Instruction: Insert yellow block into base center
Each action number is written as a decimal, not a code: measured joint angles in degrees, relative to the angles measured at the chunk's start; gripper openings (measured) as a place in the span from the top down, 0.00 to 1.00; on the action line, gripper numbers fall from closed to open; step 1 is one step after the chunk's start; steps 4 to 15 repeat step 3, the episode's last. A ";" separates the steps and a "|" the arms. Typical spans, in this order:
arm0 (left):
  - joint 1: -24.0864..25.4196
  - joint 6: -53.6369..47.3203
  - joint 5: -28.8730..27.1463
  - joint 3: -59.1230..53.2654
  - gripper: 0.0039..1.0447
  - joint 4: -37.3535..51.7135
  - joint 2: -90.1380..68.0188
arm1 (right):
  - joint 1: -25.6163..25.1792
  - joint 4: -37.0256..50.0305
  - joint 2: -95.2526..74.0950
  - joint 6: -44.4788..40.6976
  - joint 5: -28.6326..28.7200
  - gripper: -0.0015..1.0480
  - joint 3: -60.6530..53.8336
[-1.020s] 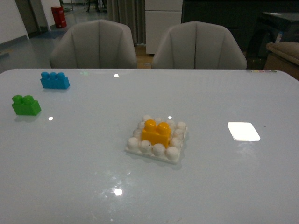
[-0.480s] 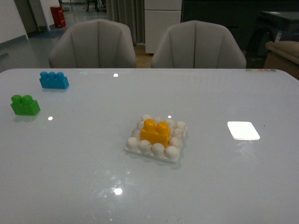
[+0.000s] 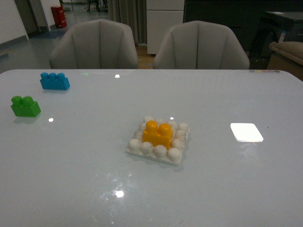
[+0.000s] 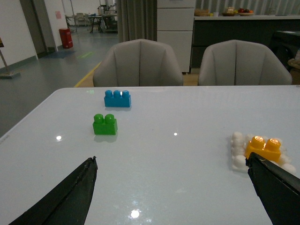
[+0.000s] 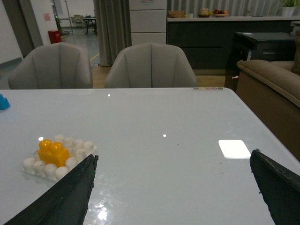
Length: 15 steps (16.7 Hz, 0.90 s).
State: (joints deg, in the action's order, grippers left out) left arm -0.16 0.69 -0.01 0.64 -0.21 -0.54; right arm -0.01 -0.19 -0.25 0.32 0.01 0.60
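The yellow block (image 3: 158, 134) sits on the base (image 3: 176, 154) in the middle of the stud grid, with white studs showing on every side of it, so the insertion looks done or very nearly so. Neither arm appears in the front view; in each wrist view the left gripper (image 4: 171, 192) and the right gripper (image 5: 173, 187) hang above the table (image 3: 85, 161) with their fingers spread wide and nothing between them, well back from the base. The main risk I see is a block that only rests on the studs without being pressed home: from these angles I cannot tell whether its underside is fully seated, and it may stand slightly skewed to the grid. If so, a nudge to the table or a passing finger could tip it off. A second risk lies in any further push: the base lies loose on a glossy surface, and a press that lands off-centre would likely slide or tilt the plate instead of seating the block. The green brick (image 3: 25, 106) and blue brick (image 3: 55, 81) stand far off at the left rear, and the flat white patch (image 3: 246, 132) lies well to the right, so none of these should interfere. The left arm, nearest the bricks, could knock them only by a careless sweep while retreating.
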 joint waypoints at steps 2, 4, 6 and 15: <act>0.00 -0.02 0.00 0.00 0.06 0.02 0.00 | 0.00 0.00 0.00 -0.02 0.00 0.06 0.00; 0.00 -0.02 0.00 0.00 0.06 0.00 0.00 | 0.00 0.00 0.00 0.00 -0.02 0.06 0.00; 0.00 -0.02 0.00 0.00 0.06 0.00 0.00 | 0.00 0.00 0.00 0.00 -0.02 0.06 0.00; 0.00 -0.02 0.00 0.00 0.06 0.00 0.00 | 0.00 0.00 0.00 0.00 -0.02 0.06 0.00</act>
